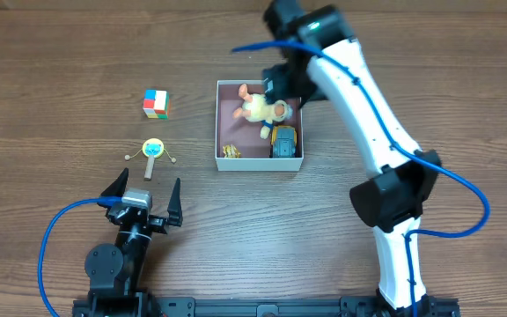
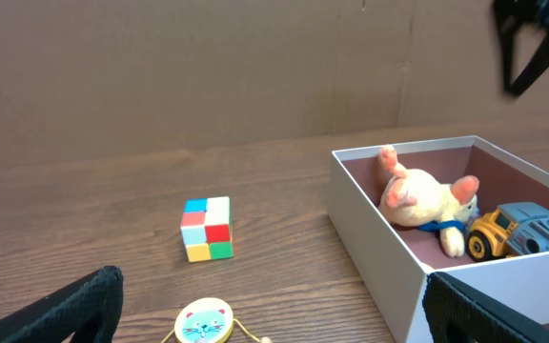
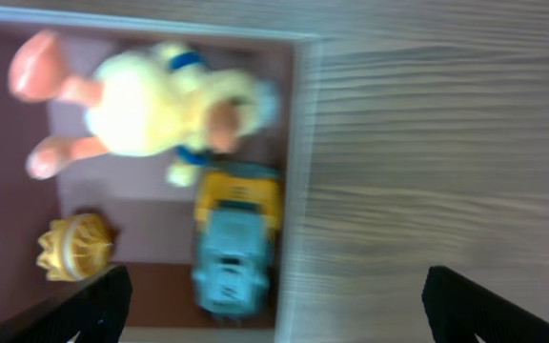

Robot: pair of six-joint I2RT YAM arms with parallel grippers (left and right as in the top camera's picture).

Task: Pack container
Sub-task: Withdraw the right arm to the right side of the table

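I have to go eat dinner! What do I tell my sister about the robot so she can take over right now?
Left tool: open and empty, near the round yellow cat-face drum toy.
Right tool: open and empty, above the square white-walled container with a pink inside.
Done: the cream plush animal with pink ears, the yellow and blue toy truck and a small yellow crown-shaped piece lie in the container.
Left: the drum toy and the multicoloured block cube sit on the table to the container's left, probably next to pack.
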